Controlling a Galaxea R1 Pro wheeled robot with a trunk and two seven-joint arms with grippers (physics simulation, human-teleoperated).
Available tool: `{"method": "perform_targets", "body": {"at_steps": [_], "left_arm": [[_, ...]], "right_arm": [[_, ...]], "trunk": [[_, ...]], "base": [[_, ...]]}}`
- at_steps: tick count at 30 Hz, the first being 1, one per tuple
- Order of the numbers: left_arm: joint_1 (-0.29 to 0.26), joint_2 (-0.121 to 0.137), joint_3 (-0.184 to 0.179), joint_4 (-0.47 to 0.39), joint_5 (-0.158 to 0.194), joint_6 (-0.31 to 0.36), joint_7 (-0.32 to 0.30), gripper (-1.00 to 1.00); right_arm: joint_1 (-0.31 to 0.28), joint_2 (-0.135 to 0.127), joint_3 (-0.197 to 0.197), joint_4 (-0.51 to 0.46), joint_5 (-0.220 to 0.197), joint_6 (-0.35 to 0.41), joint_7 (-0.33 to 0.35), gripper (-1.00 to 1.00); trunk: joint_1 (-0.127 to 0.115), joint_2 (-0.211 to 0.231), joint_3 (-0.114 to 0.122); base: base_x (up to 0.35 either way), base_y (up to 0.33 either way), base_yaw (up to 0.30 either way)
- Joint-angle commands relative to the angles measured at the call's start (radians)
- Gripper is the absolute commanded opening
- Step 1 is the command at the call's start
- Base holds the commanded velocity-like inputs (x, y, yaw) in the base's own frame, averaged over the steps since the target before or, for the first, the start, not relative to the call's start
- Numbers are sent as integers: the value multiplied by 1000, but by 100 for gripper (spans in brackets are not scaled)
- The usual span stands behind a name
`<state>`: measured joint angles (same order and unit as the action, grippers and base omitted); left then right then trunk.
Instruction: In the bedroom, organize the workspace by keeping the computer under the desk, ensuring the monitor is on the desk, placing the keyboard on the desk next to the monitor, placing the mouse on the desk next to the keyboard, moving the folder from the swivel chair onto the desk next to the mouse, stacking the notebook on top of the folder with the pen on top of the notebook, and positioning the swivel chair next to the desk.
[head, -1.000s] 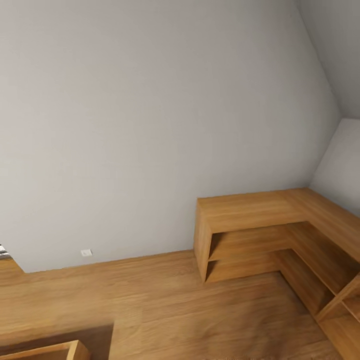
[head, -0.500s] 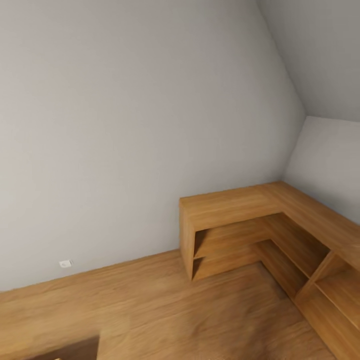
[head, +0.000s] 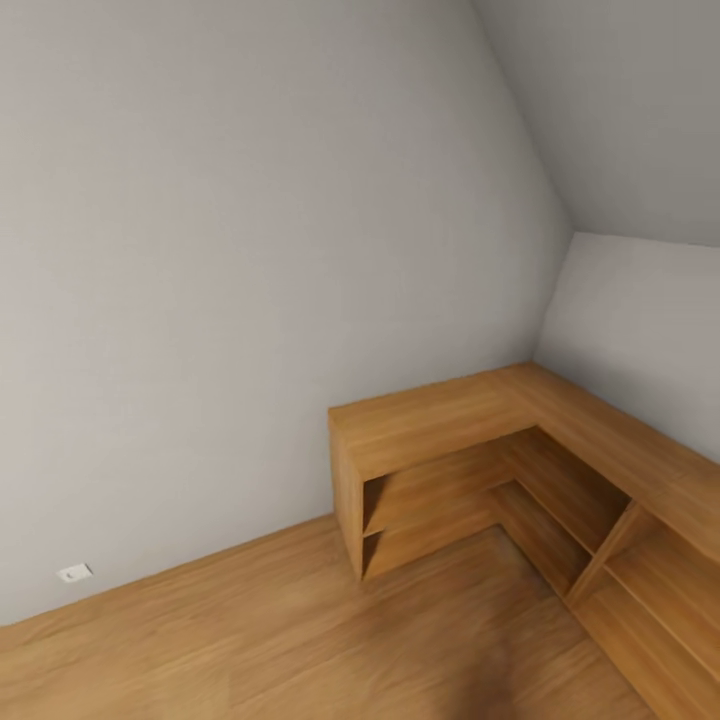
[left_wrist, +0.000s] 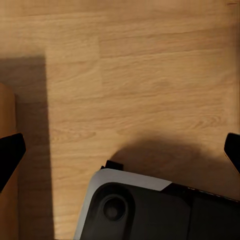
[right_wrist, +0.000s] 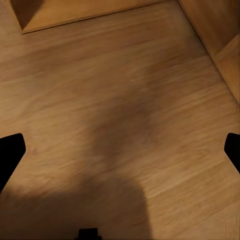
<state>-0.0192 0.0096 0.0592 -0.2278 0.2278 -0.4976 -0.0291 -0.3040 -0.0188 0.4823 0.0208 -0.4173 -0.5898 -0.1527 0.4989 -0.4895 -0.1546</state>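
I face a plain grey wall (head: 250, 250) with a small white outlet (head: 74, 573), oak plank floor (head: 250, 640), and an L-shaped wooden shelf unit (head: 480, 450) with 2 open tiers in the corner.

- The left gripper (left_wrist: 120, 150) points down. Its 2 black fingertips (left_wrist: 10, 155) stand far apart, one at each side edge of the left wrist view, so the jaws are wide open and hold nothing.
- Under this gripper a part of the robot's own base (left_wrist: 150, 207) shows: a dark body with a white rim and a round dark part on it.
- The right gripper (right_wrist: 120, 150) also points down. Its 2 black fingertips (right_wrist: 9, 152) are far apart at both side edges of the right wrist view, wide open with nothing between them.
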Motion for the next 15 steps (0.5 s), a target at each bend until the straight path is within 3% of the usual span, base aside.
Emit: {"method": "perform_targets", "body": {"at_steps": [1,15], "left_arm": [[-1,0,5,1,-1,-2,-3,100],[-1,0,5,1,-1,-2,-2,100]], "right_arm": [[-1,0,9,2,-4,-3,-4,100],[-1,0,9,2,-3,-2,-4,100]], "trunk": [[1,-2,-2],[1,-2,-1]], "base": [[325,0,-46],[329,0,-22]]}}
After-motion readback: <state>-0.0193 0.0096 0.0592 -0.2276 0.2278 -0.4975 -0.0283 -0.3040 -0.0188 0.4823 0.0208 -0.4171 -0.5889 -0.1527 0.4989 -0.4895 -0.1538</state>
